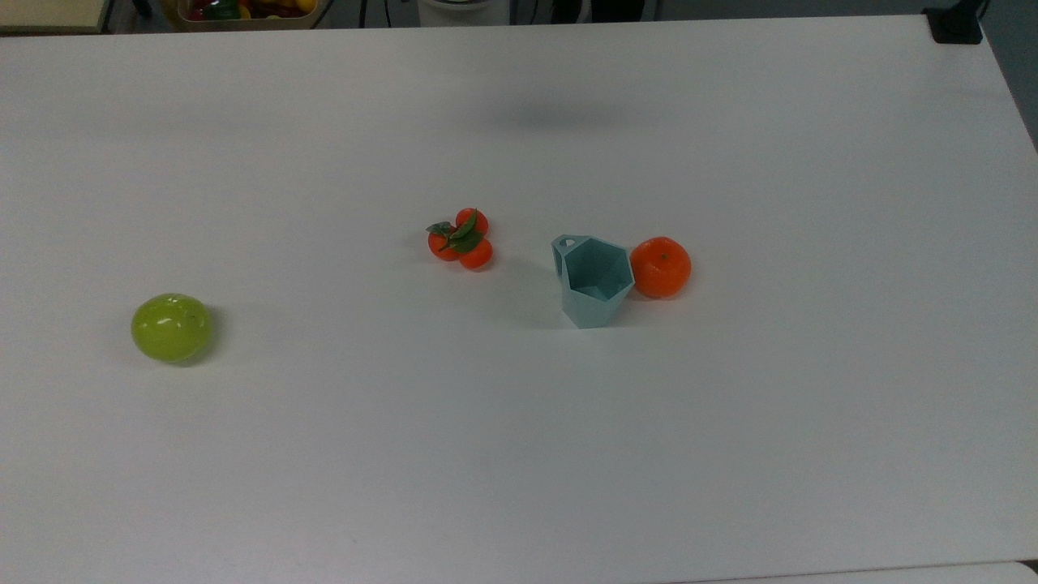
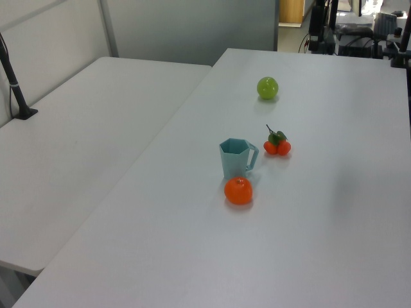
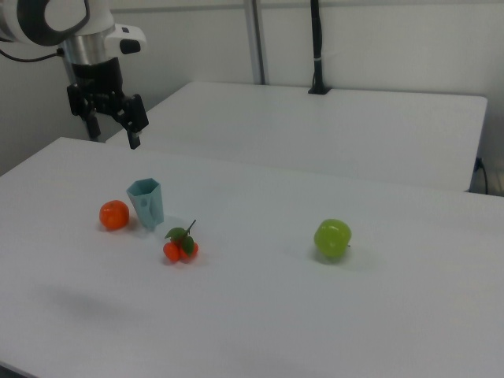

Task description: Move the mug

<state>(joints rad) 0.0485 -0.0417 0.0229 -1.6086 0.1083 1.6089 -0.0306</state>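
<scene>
The pale teal faceted mug stands upright near the middle of the white table, its small loop handle toward the top view's upper left. An orange sits right against it on the top view's right. In the right view my gripper hangs high above the table, up and to the left of the mug, fingers spread open and holding nothing.
A cluster of small tangerines with green leaves lies to the top view's left of the mug. A green apple sits far off. A second table adjoins. A basket of fruit stands beyond the far edge.
</scene>
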